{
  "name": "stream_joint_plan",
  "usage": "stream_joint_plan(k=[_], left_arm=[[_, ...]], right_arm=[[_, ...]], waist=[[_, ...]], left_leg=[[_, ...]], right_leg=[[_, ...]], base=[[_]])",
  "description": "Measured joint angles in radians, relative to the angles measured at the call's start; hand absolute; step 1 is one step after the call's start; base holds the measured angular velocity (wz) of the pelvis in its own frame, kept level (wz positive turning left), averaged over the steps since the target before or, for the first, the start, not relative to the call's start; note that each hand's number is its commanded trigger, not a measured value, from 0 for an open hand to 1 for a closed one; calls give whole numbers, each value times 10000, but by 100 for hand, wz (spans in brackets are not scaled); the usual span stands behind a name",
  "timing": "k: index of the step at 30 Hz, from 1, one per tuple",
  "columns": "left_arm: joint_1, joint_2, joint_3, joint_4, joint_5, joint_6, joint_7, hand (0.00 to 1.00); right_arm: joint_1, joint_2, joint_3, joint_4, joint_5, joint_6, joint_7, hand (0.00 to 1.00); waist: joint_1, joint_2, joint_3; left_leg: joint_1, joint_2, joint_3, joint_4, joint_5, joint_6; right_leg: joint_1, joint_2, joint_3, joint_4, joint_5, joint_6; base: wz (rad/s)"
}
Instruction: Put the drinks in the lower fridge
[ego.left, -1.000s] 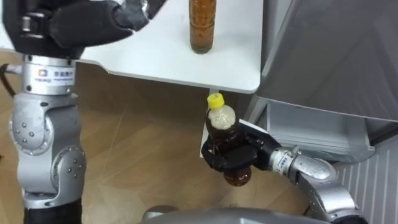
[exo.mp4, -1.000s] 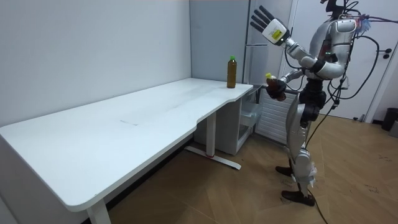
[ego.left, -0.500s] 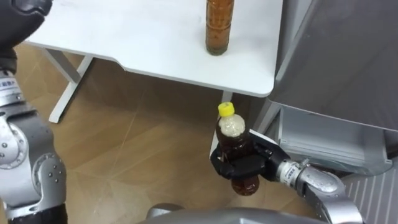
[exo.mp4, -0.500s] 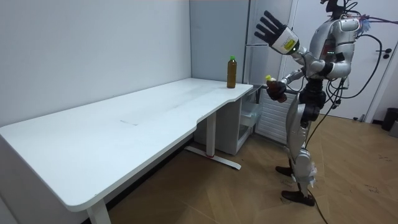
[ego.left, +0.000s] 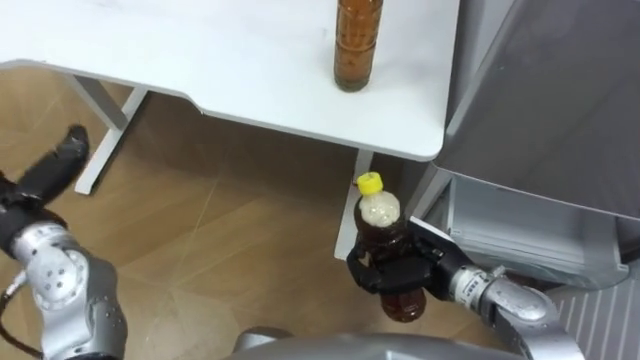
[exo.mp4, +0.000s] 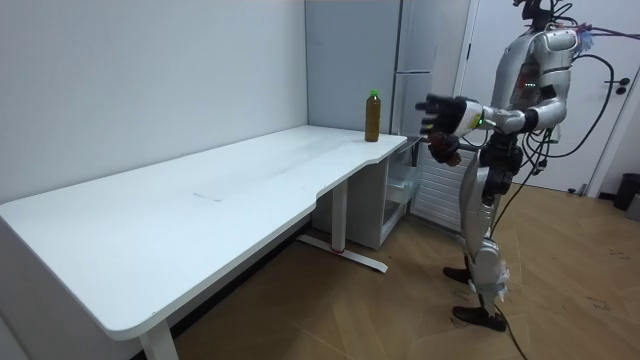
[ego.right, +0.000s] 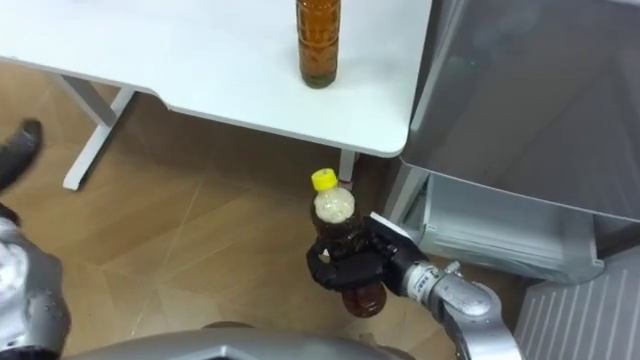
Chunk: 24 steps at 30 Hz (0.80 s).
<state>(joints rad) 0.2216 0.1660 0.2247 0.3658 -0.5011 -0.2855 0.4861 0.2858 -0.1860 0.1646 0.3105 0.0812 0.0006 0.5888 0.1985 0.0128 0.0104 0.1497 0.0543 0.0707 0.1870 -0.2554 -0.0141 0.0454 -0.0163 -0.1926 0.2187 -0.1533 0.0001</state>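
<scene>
Right fingers (ego.left: 372, 276): curled round the lower body of the held bottle (ego.left: 380, 214); a firm-looking wrap, yellow cap up, bottle about upright
Right hand (ego.left: 405, 270): below the near corner of the table (ego.left: 230, 60) and a little out from it, over the floor (ego.left: 230, 230)
Left hand (ego.left: 48, 172): fingers straight, holding nothing; off the table's near edge, well apart from both bottles; swinging down
Second bottle (ego.left: 357, 45): upright on the table, near the same corner; untouched
Fridge (ego.left: 540, 90): just beside the table's end; grey door above, the pale lower compartment (ego.left: 505, 215) showing beneath it, seemingly open
Robot: in the room view it stands at the table's end, close to the fridge
Task state: one drink in hand and not yet stowed; one waiting on the table
Risk, table corner: the cap sits just under the corner; a rising swing would likely knock it and twist the bottle in the grip
Risk, compartment lip: the way in is low and narrow beside the table leg; a tilted entry could catch the bottle's base
Risk, grip: held low on a smooth, full bottle; a jolt may let it tip or slide
</scene>
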Motion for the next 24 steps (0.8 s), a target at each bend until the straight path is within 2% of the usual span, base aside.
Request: stream_joint_plan(k=[1, 3, 6, 9, 13, 15, 19, 24], left_arm=[[57, 1, -131, 207, -68, 35, -18, 0], [124, 5, -508, 1359, -188, 211, -314, 0], [215, -3, -879, 2431, -301, 564, -510, 0], [349, -2, -947, 3360, -332, 789, -828, 0], [720, -3, -1119, 4180, -363, 1073, -1000, 0], [865, -3, -1119, 4491, -405, 1348, -1152, 0], [853, -17, -1098, 5327, -407, 1522, -1597, 0], [971, -196, -1090, 6153, -400, 2040, -2362, 0]], right_arm=[[-12, 20, 1, 40, 0, 32, -3, 100], [-41, 85, 0, 293, 2, 142, -13, 100], [-44, 130, 4, 516, 2, 353, -173, 100], [-154, 122, 6, 692, 21, 445, -275, 100], [-140, 58, 6, 697, 27, 489, -353, 100], [-147, 52, 7, 697, 227, 555, -476, 100], [-343, 53, -19, 796, 402, 559, -521, 100], [-436, 121, -311, 1299, 406, 628, -683, 100]], waist=[[9, -35, -17], [-34, -114, -23], [-11, -134, -28], [6, -94, -36], [-46, -56, -37], [-50, -60, -37], [-120, -34, -28], [-329, -30, -27]], left_leg=[[-19, -1, -2, -1, -1, 0], [-14, -10, -20, -21, -2, 0], [12, -7, -1, -41, -4, 1], [-9, 15, 72, -151, -7, -3], [-23, 12, 90, -153, -5, 0], [-39, 10, 82, -155, -4, 0], [-47, 7, 101, -161, -4, 1], [2, 6, 108, -159, -4, 1]], right_leg=[[-9, 1, 7, 1, -2, 3], [23, -3, 12, -4, -12, 20], [28, 11, 30, 0, -13, 21], [-51, 40, 74, 4, -8, 13], [-88, 27, 35, -11, -7, 10], [-85, 16, 2, -31, -7, 12], [-97, 15, 25, -39, -8, 14], [-50, 35, 122, -40, -14, 23]], base=[[0], [4], [0], [-7], [-2], [2], [0], [0]])
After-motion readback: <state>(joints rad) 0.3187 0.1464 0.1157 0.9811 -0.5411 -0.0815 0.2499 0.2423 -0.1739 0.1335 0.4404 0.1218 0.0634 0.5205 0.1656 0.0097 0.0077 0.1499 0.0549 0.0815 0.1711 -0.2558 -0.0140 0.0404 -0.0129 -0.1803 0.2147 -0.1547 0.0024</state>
